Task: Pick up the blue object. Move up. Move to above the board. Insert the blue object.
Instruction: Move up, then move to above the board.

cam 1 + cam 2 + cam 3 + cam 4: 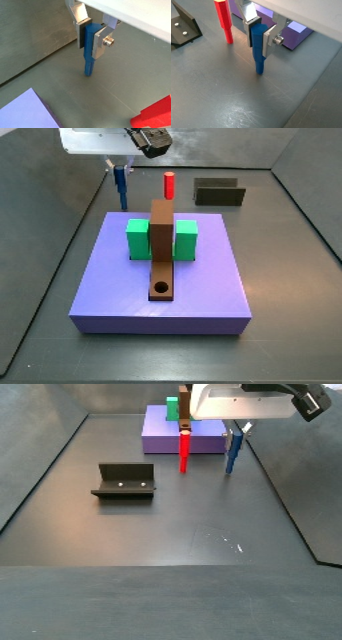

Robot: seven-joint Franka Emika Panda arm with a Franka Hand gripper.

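The blue object (258, 55) is a slim upright peg, and my gripper (259, 42) is shut on its upper part; both also show in a wrist view (87, 62). Its lower end is at or just above the grey floor. In a side view the gripper (120, 170) holds the blue object (122, 190) behind the far left corner of the platform. The board (163, 248) lies on that platform, passes through a green block (138, 240), and has a round hole (162, 288) near its front end. In a side view the blue object (234, 452) hangs under the gripper (237, 429).
A red peg (223, 20) stands upright close beside the blue one, as both side views show (170, 185) (183, 452). The lavender platform (201, 288) (158, 436) carries the board. The fixture (123, 481) (219, 192) (183, 30) stands on the floor. Grey walls surround the floor.
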